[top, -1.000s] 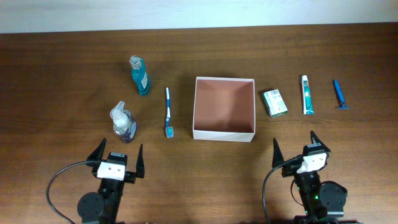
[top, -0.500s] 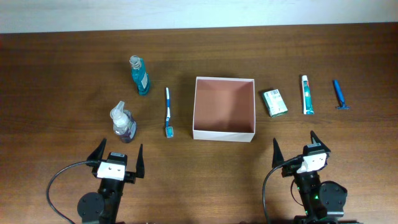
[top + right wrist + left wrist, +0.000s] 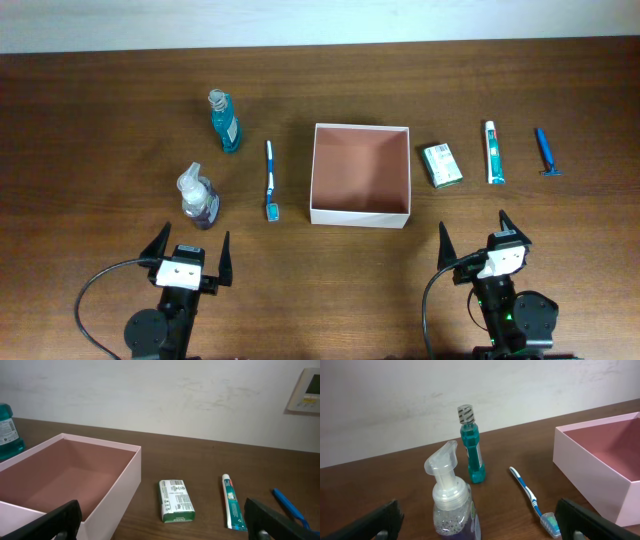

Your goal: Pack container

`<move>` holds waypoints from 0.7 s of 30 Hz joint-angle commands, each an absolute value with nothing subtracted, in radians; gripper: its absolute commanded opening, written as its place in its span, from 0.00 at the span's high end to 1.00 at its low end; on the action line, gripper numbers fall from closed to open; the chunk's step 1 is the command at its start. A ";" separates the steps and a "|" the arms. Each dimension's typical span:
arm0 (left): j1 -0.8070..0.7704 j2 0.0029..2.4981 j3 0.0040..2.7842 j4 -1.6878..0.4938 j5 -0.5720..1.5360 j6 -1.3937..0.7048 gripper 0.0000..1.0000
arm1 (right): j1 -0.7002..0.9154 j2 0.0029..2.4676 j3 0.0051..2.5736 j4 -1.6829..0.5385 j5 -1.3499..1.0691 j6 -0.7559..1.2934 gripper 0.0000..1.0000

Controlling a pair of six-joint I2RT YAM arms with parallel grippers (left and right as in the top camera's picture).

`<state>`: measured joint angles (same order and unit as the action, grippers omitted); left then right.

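Standing wide apart, the two dark fingers of the left gripper are spread as far as they go, over bare wood. The fingers of the right gripper are spread just as wide, also over bare tabletop. Both grippers sit at the near edge of the table, one to the near left of the container and one to its near right, each well apart from it and pointing toward the far wall. A black cable loops out from the left arm's base.

The container stands in the middle of the table, square and shallow, open on top, with thin white walls and a reddish-brown inside. Its floor shows bare.

Left of the container, just beside it, a blue-and-white toothbrush lies flat, its bristle end toward the near edge. Further left of the container stands a clear pump bottle with purple liquid low inside; from the left wrist view it rises right in front of the camera, between the spread fingers. Beyond it, left of the container and further back, a teal bottle with a striped cap stands upright.

Right of the container, close to its wall but not touching, a small green-and-white carton lies flat. Further right lies a white-and-teal tube, and furthest right of the container a blue razor, each apart from its neighbour.
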<state>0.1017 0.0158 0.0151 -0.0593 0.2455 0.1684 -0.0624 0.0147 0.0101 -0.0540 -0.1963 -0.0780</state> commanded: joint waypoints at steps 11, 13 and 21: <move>0.107 0.012 0.010 -0.055 0.292 0.170 0.01 | -0.068 0.004 0.006 -0.062 -0.187 -0.074 0.01; 0.107 0.012 0.010 -0.023 0.389 0.170 0.01 | -0.068 0.004 0.006 -0.062 -0.187 -0.075 0.01; 0.108 0.020 0.197 -0.071 0.553 0.147 0.01 | -0.068 0.004 0.006 -0.062 -0.187 -0.075 0.01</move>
<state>0.1017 0.0162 0.0807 -0.0456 0.4793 0.1627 -0.0624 0.0147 0.0101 -0.0544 -0.1963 -0.0780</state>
